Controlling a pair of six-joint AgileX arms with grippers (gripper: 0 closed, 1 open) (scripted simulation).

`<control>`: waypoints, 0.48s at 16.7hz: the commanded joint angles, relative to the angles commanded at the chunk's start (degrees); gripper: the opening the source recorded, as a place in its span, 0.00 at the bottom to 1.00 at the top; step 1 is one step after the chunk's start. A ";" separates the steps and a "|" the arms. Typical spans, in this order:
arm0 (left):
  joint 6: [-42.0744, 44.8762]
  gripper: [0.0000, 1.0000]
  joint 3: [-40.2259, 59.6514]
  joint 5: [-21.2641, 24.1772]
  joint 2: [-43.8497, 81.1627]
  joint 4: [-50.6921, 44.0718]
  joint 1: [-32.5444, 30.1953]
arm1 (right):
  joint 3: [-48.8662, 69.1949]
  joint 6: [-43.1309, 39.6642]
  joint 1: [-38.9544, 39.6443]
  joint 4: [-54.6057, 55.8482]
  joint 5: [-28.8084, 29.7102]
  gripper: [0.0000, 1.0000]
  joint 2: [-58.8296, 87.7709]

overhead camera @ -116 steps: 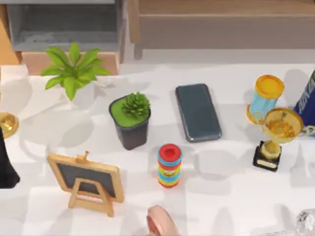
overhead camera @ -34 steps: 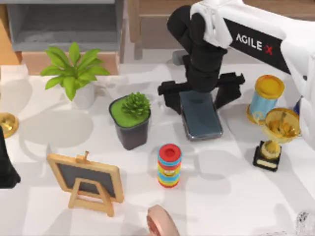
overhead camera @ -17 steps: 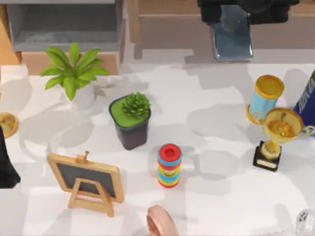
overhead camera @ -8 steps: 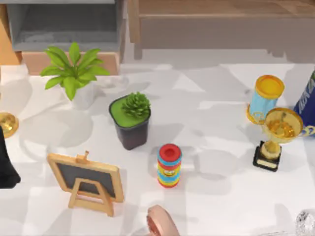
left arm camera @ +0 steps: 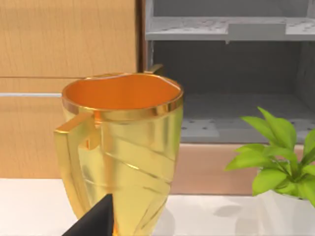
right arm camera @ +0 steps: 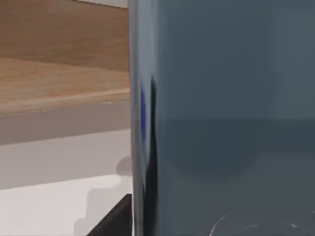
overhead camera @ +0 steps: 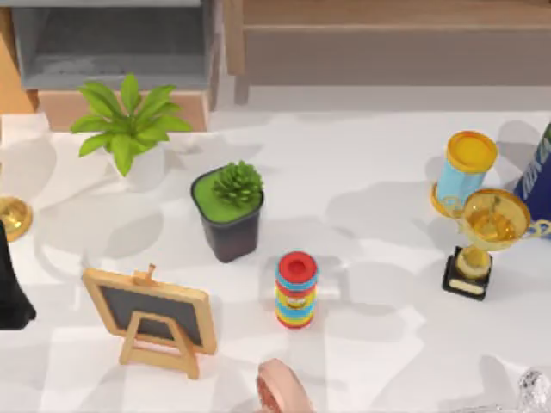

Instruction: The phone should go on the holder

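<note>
Our right wrist view had the phone close against the lens, evidently carried aloft; jaw state we could not tell. We judged it best kept level and lowered slowly toward the holder

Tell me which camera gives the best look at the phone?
The right wrist view: the phone looms close, its glossy blue-grey face and one edge plain. The top view has the table where it lay; the left wrist view faces a gold cup.
</note>
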 joint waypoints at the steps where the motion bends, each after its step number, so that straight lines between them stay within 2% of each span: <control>1: 0.00 1.00 0.00 0.00 0.00 0.00 0.00 | -3.00 -1.19 -2.41 2.15 -1.81 0.00 -0.99; 8: 0.00 1.00 0.00 0.00 0.00 0.00 0.00 | -18.49 -6.40 -14.27 14.16 -13.63 0.00 -6.47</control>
